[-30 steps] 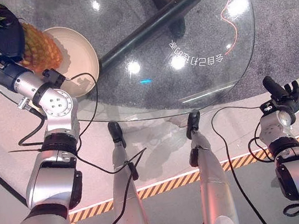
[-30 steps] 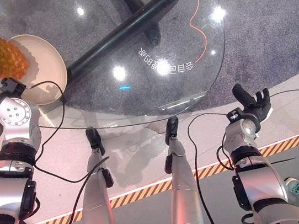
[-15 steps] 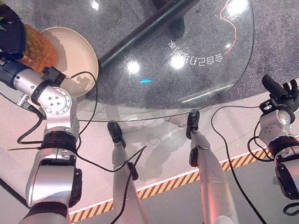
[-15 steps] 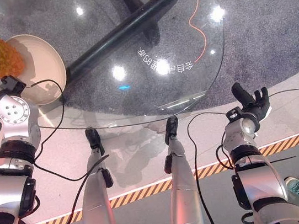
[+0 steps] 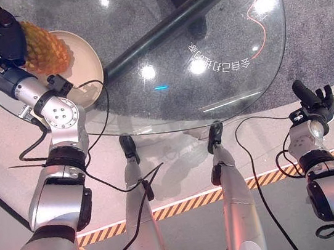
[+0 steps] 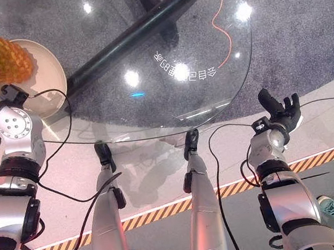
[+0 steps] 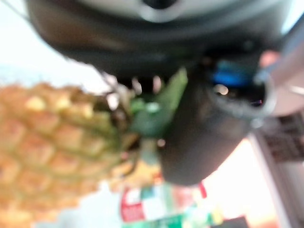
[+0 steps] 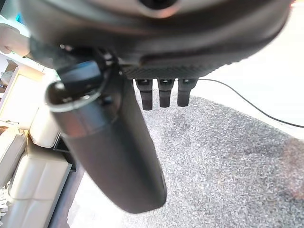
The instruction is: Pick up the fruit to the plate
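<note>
Orange pineapple [image 5: 44, 50] with green crown, gripped by left hand [image 5: 6, 35], is still over the cream round plate [image 5: 87, 68]; release pending; right hand [image 5: 314, 103] idle, open

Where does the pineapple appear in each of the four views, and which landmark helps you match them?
Left eye view: the pineapple is at the upper left, over the plate, held by the left hand.
Right eye view: upper left edge, over the plate.
Left wrist view: large at the left side, close to the hand.
Right wrist view: not in it.
Shared landmark of both eye views: the glass table.
</note>
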Available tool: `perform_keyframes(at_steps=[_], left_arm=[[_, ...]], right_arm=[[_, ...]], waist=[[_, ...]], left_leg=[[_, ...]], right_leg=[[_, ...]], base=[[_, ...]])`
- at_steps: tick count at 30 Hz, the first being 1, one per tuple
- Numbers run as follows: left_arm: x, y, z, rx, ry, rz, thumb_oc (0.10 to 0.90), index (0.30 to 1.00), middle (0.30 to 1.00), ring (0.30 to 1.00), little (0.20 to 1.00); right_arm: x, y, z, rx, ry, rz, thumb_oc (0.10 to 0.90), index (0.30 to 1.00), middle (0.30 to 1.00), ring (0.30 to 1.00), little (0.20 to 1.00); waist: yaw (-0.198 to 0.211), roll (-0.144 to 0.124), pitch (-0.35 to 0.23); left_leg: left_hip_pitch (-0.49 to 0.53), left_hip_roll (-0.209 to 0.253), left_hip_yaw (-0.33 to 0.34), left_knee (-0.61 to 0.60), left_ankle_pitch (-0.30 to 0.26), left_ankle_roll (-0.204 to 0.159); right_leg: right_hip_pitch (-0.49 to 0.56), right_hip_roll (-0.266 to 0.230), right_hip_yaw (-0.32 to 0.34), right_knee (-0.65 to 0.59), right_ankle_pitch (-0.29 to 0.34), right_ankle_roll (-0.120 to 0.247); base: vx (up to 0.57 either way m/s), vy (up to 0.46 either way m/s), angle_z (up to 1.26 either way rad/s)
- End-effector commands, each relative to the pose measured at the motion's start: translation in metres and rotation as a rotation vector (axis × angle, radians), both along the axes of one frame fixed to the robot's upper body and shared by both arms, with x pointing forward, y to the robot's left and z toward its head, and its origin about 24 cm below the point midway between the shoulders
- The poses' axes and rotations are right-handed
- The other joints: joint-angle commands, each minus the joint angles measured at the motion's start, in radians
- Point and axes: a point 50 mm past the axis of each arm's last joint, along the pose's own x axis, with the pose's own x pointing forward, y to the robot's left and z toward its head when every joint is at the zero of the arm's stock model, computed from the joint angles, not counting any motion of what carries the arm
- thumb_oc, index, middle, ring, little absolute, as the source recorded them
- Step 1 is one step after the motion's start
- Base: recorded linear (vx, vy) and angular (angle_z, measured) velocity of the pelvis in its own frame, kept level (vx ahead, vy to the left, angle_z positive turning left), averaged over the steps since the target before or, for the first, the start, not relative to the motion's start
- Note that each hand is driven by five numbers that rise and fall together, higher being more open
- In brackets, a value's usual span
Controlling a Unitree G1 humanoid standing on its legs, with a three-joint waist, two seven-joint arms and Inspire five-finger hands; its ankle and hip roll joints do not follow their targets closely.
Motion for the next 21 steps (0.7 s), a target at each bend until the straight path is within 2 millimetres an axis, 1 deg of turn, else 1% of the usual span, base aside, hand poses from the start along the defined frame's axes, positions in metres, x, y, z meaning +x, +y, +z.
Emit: perform_keyframes(at_steps=[1,9,14,15,17,19,21], left_arm=[[-0.021,0.011,0.059,0.046,-0.278,0.026,0.427,0.58,0.58,0.58,0.527],[-0.02,0.006,0.054,0.062,-0.278,-0.001,0.432,0.585,0.585,0.585,0.532],[-0.021,0.007,0.051,0.054,-0.28,-0.004,0.443,0.594,0.594,0.594,0.543],[-0.021,0.006,0.052,0.055,-0.286,-0.006,0.449,0.599,0.599,0.599,0.549],[-0.022,0.005,0.049,0.06,-0.286,-0.009,0.449,0.599,0.599,0.599,0.549],[-0.022,0.005,0.048,0.061,-0.289,-0.01,0.457,0.606,0.606,0.606,0.557],[-0.022,0.004,0.047,0.063,-0.295,-0.015,0.482,0.627,0.627,0.627,0.582]], right_arm=[[-0.012,-0.02,0.006,-0.025,-0.05,-0.114,0.8,0.9,0.9,0.9,0.9],[-0.012,-0.018,0.005,-0.024,-0.053,-0.116,0.8,0.9,0.9,0.9,0.9],[-0.013,-0.019,0.005,-0.024,-0.058,-0.119,0.8,0.9,0.9,0.9,0.9],[-0.012,-0.019,0.006,-0.024,-0.062,-0.12,0.8,0.9,0.9,0.9,0.9],[-0.013,-0.019,0.004,-0.023,-0.059,-0.123,0.8,0.9,0.9,0.9,0.9],[-0.013,-0.019,0.004,-0.022,-0.059,-0.124,0.8,0.9,0.9,0.9,0.9],[-0.013,-0.02,0.005,-0.02,-0.06,-0.128,0.8,0.9,0.9,0.9,0.9]], waist=[[0.017,-0.043,-0.026],[0.022,-0.039,-0.026],[0.025,-0.038,-0.026],[0.024,-0.038,-0.026],[0.027,-0.036,-0.026],[0.028,-0.036,-0.026],[0.03,-0.035,-0.026]], left_leg=[[-0.03,-0.021,-0.007,0.123,-0.101,0.012],[-0.029,-0.026,-0.01,0.12,-0.104,0.014],[-0.028,-0.028,-0.011,0.122,-0.106,0.015],[-0.037,-0.031,-0.011,0.121,-0.096,0.017],[-0.03,-0.03,-0.011,0.123,-0.106,0.015],[-0.029,-0.031,-0.012,0.121,-0.106,0.016],[-0.027,-0.033,-0.012,0.119,-0.105,0.017]], right_leg=[[0.024,0.038,-0.05,-0.021,-0.002,-0.008],[0.025,0.035,-0.054,-0.023,-0.003,-0.008],[0.027,0.034,-0.056,-0.023,-0.003,-0.008],[0.018,0.033,-0.056,-0.026,0.006,-0.01],[0.025,0.034,-0.056,-0.024,-0.002,-0.008],[0.026,0.034,-0.057,-0.025,-0.001,-0.008],[0.027,0.033,-0.059,-0.027,0.0,-0.008]], base=[[0.0,0.0,0.0],[0.0,0.0,0.0],[0.0,0.0,0.0],[0.0,0.0,0.0],[0.0,0.0,0.0],[0.0,0.0,0.0],[0.0,0.0,0.0]])
